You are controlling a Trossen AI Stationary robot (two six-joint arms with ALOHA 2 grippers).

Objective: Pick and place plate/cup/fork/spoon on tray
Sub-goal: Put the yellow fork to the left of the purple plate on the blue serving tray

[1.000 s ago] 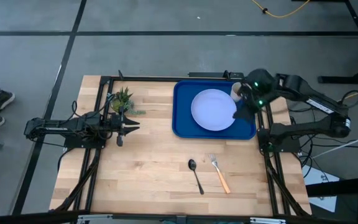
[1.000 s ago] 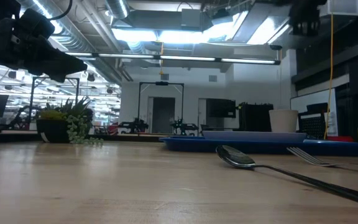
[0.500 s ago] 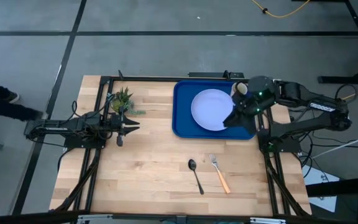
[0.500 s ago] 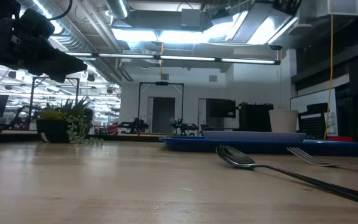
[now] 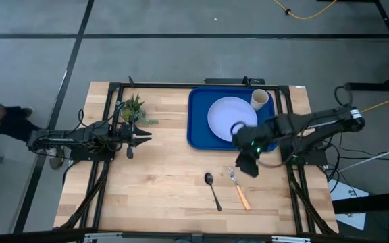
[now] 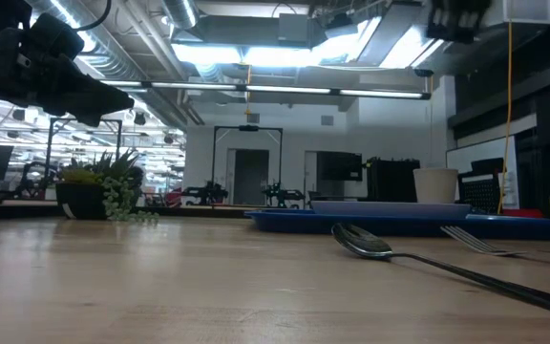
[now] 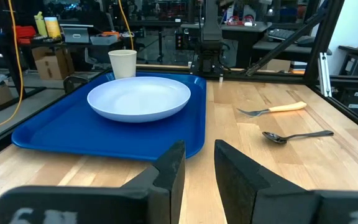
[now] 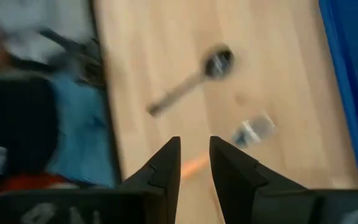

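The blue tray (image 5: 198, 128) lies at the table's far right. The pale plate (image 5: 228, 115) lies flat in it, and the beige cup (image 5: 260, 99) stands upright in its far right corner. The dark spoon (image 5: 213, 190) and the tan-handled fork (image 5: 238, 187) lie flat on the wood near the front edge. My right gripper (image 5: 245, 165) hovers above the table between the tray's near rim and the fork (image 8: 253, 130), with a narrow gap between its fingers and nothing in it. My left gripper (image 5: 144, 137) waits at the left, slightly open and empty.
A small potted plant (image 5: 132, 108) stands at the far left, just beyond my left gripper. Bare wood lies between the left arm and the cutlery. A person's foot (image 5: 5, 121) shows on the floor, left of the table.
My right gripper has gone from the tray's far right corner, beside the cup, over the plate toward the table's near edge and a little left. It now hangs above the fork's tines. The cup stands uncovered on the tray. My left arm has kept still.
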